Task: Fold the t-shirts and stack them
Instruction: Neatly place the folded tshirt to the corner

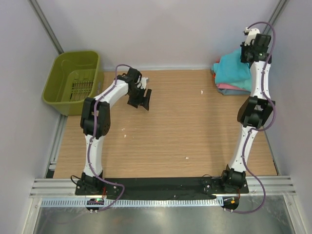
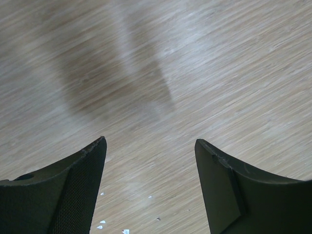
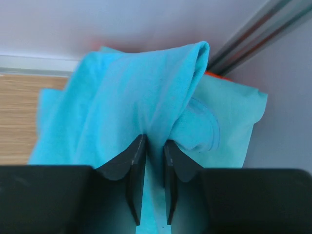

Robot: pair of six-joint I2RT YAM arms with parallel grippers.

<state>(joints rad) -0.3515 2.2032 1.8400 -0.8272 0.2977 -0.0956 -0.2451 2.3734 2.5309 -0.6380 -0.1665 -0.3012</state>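
Observation:
A pile of t-shirts [image 1: 233,74] lies in the table's far right corner, turquoise-blue on top, with pink and orange-red edges showing below. My right gripper [image 3: 155,146] is over the pile and shut on a fold of the bright turquoise-blue t-shirt [image 3: 126,107]; a mint-teal shirt [image 3: 229,122] lies under it, with an orange-red edge [image 3: 217,74] behind. In the top view the right gripper [image 1: 247,54] sits at the pile's far side. My left gripper [image 1: 141,99] is open and empty over bare wood just left of the table's middle; its fingers [image 2: 78,190] frame only tabletop.
An olive-green slotted basket [image 1: 73,82] stands on the table's far left corner. The wooden table [image 1: 170,131] carries a few small white specks [image 2: 103,225]. Grey walls and an aluminium rail [image 3: 263,29] close in behind the pile.

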